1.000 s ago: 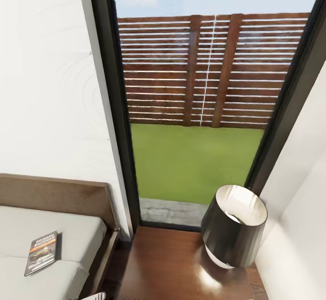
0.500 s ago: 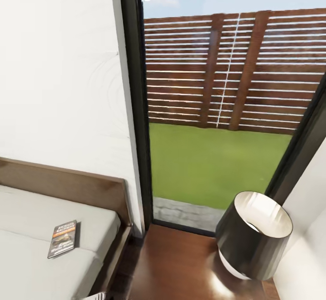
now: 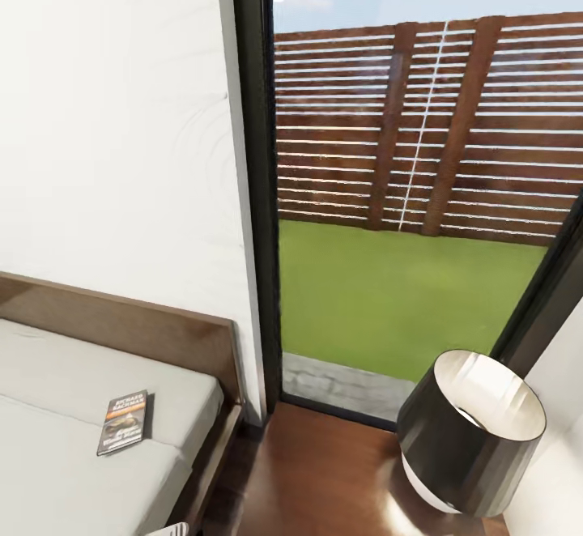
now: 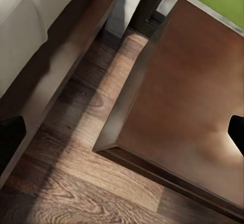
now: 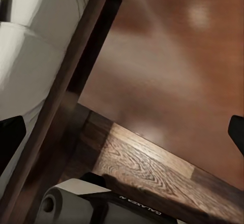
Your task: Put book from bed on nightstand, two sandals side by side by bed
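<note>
Both arms hang low, their wrist cameras looking down at the floor. In each wrist view the dark fingertips sit at opposite edges, so both grippers stand spread wide and hold nothing. Below the left gripper lie the wood-plank floor and a nightstand corner; the right gripper hovers near its glossy top. Farther off, the book lies flat on the bed, probably well beyond either gripper. The lamp stands on the nightstand beside the window.

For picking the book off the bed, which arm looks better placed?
Probably the left. The book lies on the bed at the head view's left, the left arm's side; the nightstand stands to the right.
</note>
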Available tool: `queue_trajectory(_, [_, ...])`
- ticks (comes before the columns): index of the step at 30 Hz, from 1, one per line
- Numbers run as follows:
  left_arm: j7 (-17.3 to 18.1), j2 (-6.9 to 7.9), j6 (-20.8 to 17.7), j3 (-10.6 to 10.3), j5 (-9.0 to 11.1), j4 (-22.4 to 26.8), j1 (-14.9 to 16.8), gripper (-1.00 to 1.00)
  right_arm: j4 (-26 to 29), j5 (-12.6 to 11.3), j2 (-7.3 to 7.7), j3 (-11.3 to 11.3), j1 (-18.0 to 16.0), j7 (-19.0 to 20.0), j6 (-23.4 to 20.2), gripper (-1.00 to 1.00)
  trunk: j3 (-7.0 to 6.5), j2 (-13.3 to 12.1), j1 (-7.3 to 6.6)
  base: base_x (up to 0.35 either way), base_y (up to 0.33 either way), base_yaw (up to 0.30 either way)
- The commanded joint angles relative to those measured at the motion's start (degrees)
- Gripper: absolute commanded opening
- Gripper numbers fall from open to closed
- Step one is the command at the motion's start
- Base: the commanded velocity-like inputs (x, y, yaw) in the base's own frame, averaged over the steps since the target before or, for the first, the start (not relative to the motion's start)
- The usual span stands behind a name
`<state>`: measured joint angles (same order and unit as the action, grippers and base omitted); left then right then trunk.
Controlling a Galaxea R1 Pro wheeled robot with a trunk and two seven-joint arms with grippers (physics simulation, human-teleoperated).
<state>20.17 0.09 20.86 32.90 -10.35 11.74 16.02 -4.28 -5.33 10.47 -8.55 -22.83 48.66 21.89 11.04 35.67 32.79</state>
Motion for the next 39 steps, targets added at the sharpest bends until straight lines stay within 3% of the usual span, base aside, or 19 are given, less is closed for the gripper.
queue_trajectory(1, [0.2,-0.01,0.2,0.5,-0.6,0.0,0.1,1.0,-0.2,-0.6,0.02,0.0,-0.1,0.4,0.1,1.0,0.09,0.1,0.02,0.01,0.0,0.002])
queue_trajectory(39, [0.2,-0.08,0.2,0.5,-0.6,0.0,0.1,1.0,-0.2,-0.6,0.04,0.1,-0.1,0.4,0.1,1.0,0.09,0.1,0.02,0.04,0.0,0.0])
